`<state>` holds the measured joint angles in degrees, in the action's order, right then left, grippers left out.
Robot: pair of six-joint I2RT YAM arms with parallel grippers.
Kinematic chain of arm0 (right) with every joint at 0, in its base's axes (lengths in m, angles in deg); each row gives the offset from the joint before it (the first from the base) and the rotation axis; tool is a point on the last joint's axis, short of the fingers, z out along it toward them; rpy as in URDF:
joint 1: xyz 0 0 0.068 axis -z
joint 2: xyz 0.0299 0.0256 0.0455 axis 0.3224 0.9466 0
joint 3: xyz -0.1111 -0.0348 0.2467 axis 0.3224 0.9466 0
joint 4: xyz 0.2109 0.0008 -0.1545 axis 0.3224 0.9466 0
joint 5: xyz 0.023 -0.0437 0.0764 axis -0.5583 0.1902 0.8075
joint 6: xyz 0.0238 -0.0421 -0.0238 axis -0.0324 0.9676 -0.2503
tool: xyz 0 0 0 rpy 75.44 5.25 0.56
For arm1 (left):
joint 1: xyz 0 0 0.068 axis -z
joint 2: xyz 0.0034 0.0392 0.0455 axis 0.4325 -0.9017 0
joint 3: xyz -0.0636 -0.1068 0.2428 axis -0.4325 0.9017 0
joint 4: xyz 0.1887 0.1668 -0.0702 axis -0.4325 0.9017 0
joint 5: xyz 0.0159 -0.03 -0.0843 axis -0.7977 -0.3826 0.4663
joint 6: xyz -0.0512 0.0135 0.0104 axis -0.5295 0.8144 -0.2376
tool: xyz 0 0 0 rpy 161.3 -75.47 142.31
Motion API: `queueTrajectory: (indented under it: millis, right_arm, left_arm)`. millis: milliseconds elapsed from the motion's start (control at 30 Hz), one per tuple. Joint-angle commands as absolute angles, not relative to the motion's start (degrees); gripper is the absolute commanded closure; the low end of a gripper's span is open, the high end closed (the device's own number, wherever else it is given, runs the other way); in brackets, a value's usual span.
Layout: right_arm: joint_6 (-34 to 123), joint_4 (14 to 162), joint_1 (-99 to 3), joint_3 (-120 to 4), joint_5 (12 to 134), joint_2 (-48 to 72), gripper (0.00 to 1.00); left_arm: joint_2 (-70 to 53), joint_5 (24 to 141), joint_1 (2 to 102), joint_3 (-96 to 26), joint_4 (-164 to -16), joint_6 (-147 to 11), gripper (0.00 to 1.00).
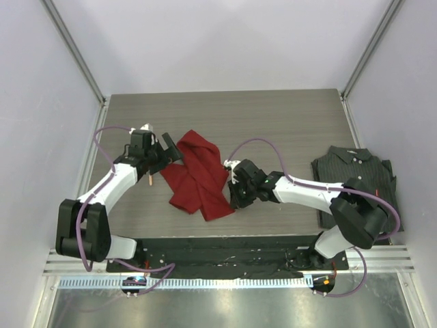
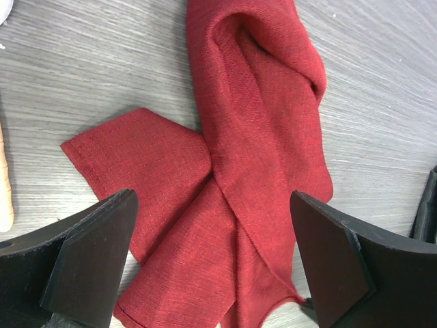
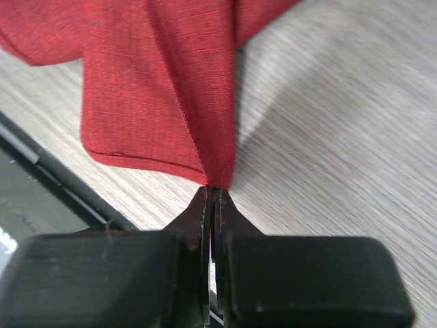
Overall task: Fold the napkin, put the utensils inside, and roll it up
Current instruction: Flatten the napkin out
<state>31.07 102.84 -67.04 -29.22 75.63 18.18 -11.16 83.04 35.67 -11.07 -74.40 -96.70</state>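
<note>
Deep-red napkin (image 1: pixel 198 174), rumpled, lying left of centre on the grey bench (image 1: pixel 287 116): one long, loosely folded band crosses over a flatter flap that spreads toward the left. A pale wooden utensil (image 1: pixel 150 180) lies just beside its left edge. Right arm stretched low across the bench toward the left, its claw (image 3: pixel 212 198) pinched together on a folded edge of the napkin's near right side. Left arm bent at the elbow, its claw (image 2: pixel 215 253) spread wide above the napkin's left part, holding nothing.
</note>
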Motion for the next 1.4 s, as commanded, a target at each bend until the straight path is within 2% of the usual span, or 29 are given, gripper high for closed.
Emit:
queueTrajectory:
  millis: [0,267,767,867,967,1000,1100,1233,1367]
  right_arm:
    - [31.15,106.20,-67.33,-31.33,66.24,11.03,0.99]
    - [27.90,111.74,-66.98,-28.43,52.94,4.15,0.99]
    - [24.65,112.80,-66.62,-26.49,52.50,2.48,0.99]
    - [24.56,113.07,-66.62,-27.10,51.80,1.51,0.99]
    - [24.91,113.50,-66.62,-28.16,50.31,1.25,0.99]
    - [25.35,113.77,-66.62,-29.21,49.08,1.34,0.99]
    - [27.27,114.99,-66.53,-32.36,47.06,1.07,0.99]
    - [31.84,119.73,-66.53,-39.57,37.68,0.81,0.99]
    - [36.59,122.64,-66.18,-47.92,29.59,-0.33,0.99]
  left_arm:
    - [-12.38,81.28,36.26,-11.44,-76.89,-96.73,0.00]
    - [-18.70,77.49,37.75,-14.86,-78.64,-95.50,0.05]
    - [-34.61,74.86,38.28,-24.97,-85.15,-95.15,0.28]
    - [-37.16,77.76,38.72,-26.46,-86.91,-95.15,0.37]
    - [-39.09,77.85,39.95,-27.34,-89.44,-94.45,0.54]
    - [-39.45,78.11,40.30,-27.78,-89.64,-94.27,0.72]
    - [-39.63,78.55,40.56,-28.58,-89.55,-94.01,0.97]
    - [-31.13,77.41,40.56,-28.75,-88.06,-93.57,1.00]
    - [-22.87,75.66,40.56,-34.02,-79.20,-91.29,1.00]
